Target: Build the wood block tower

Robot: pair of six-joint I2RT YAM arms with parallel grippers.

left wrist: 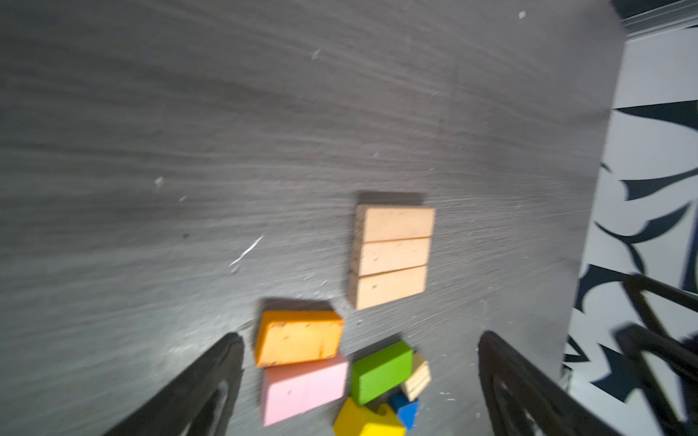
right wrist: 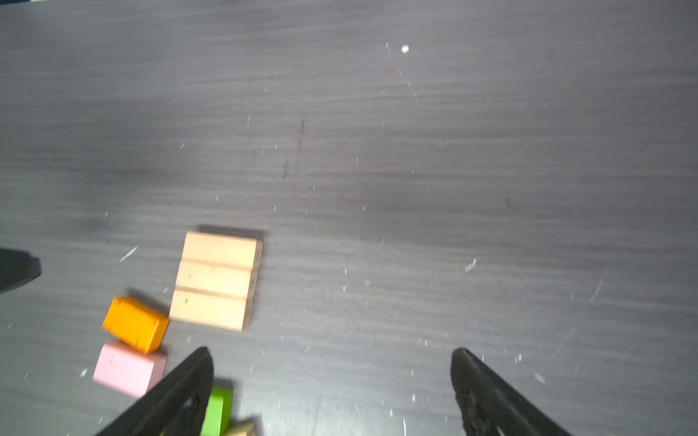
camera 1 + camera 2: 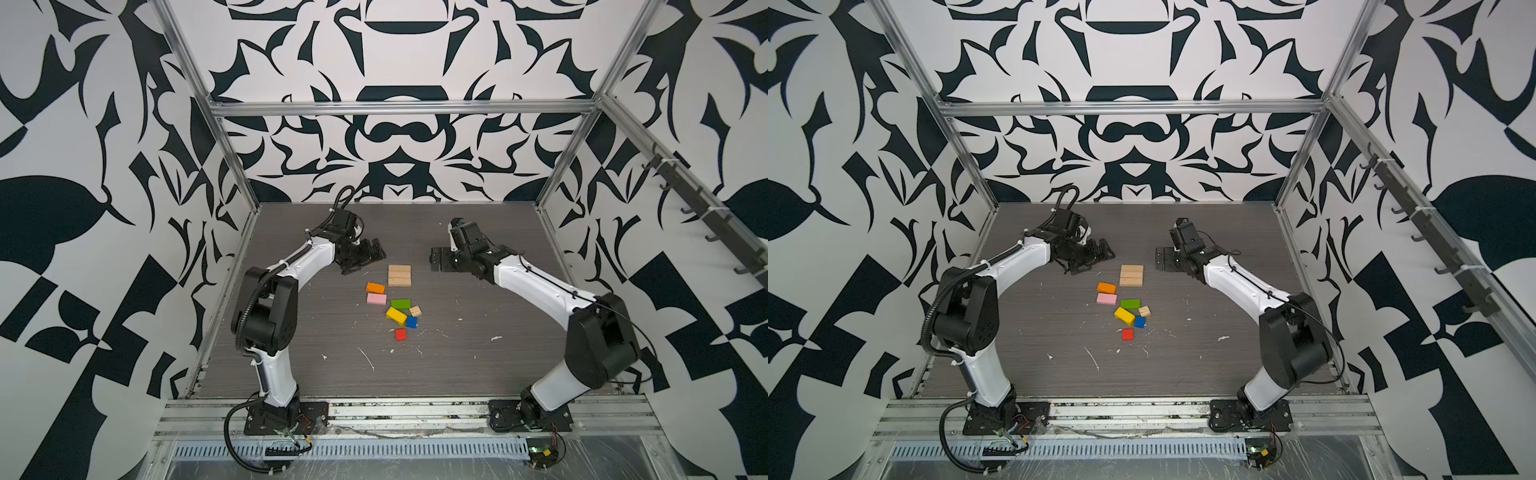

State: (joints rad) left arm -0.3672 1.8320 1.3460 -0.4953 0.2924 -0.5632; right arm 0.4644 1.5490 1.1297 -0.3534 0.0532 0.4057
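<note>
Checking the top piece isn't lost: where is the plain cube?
In both top views the plain cube lies on the table mid-scene, just right of the green block and just beyond the blue square.

Black-and-white patterned walls (image 3: 399, 50) and aluminium framing (image 3: 403, 107) enclose a scuffed grey wood-grain tabletop (image 3: 478, 365).

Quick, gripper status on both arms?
Left gripper: open, holding nothing.
Right gripper: open, holding nothing.
</note>
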